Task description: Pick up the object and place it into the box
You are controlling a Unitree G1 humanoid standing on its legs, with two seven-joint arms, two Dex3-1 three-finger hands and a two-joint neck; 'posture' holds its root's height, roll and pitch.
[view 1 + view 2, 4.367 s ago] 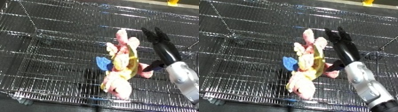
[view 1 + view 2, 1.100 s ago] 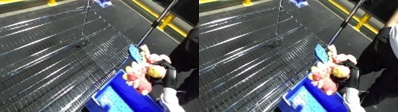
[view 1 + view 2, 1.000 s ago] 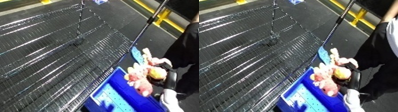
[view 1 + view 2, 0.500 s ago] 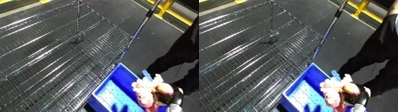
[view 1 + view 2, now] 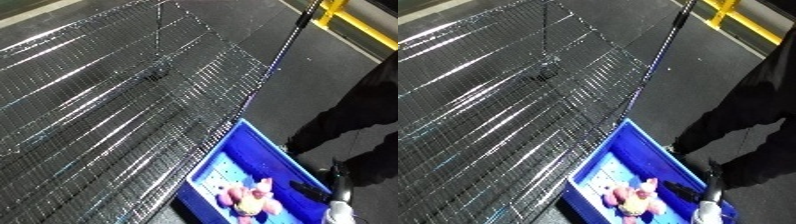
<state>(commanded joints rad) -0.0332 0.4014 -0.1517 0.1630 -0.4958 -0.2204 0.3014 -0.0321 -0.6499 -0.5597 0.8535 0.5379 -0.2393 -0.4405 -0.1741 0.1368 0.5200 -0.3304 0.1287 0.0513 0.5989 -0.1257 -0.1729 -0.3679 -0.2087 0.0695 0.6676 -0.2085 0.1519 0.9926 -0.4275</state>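
At lower right, right hand [image 5: 330, 184]: black fingers straight, holding nothing, poised at the bin's near-right rim. Left hand: not seen.
Bin [image 5: 258, 145]: blue, open-topped, on the floor just beside the rack's edge.
Toy [image 5: 247, 198]: pink and yellow plush, lying on the bin floor, apart from the hand.
Rack [image 5: 115, 115]: wire mesh, beyond the bin.
Step, by judgement: placement done, toy released. Next move calls for lifting the hand away without catching the bin's rim.
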